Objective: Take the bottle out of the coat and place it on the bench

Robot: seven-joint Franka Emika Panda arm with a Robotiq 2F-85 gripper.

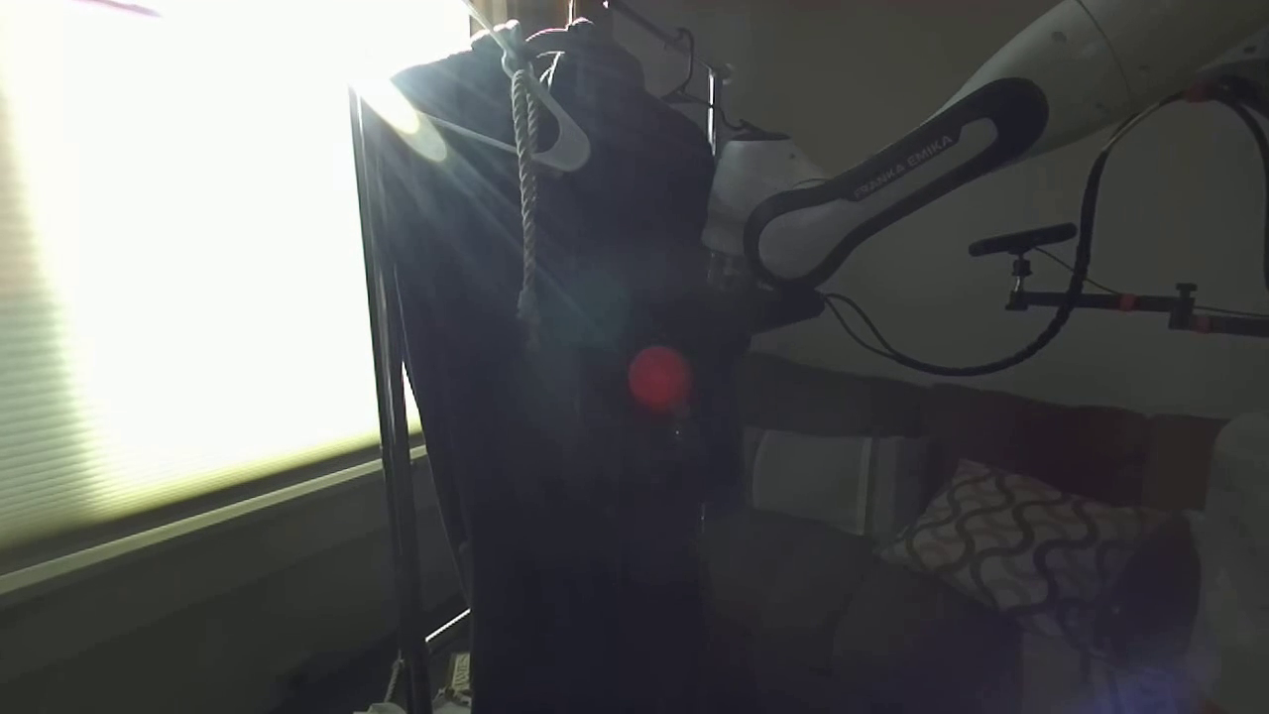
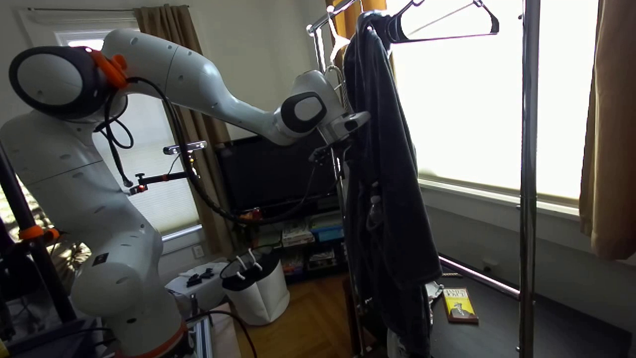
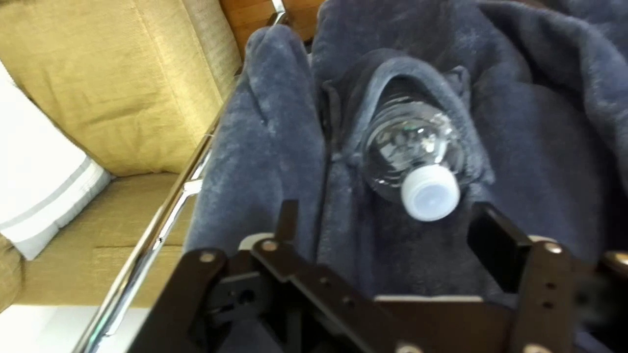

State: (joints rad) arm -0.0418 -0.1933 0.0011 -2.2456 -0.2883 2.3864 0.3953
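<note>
Gripper [image 3: 383, 211], spread wide and holding nothing, faces the white cap [image 3: 431, 196] of a clear bottle [image 3: 409, 139] tucked in the pocket [image 3: 417, 68] of a dark coat [image 3: 530, 162], only its upper part showing. Thin plastic by its look, the bottle is probably light, though its fill cannot be told; it should be slick and apt to dent if squeezed. Just below the cap seems the surest hold, for a straight draw past soft cloth that may cling and follow. What looks like a sleeve [image 3: 274, 142] crowds one side of the pocket; beyond runs the metal tube of the clothes rack [image 3: 154, 240], a hard edge to avoid. In an exterior view, free air shows beneath the arm [image 2: 248, 117], on its side of the coat. Past the tube, beside a pale pillow [image 3: 41, 162], the bench [image 3: 127, 215] offers bare seat.
</note>
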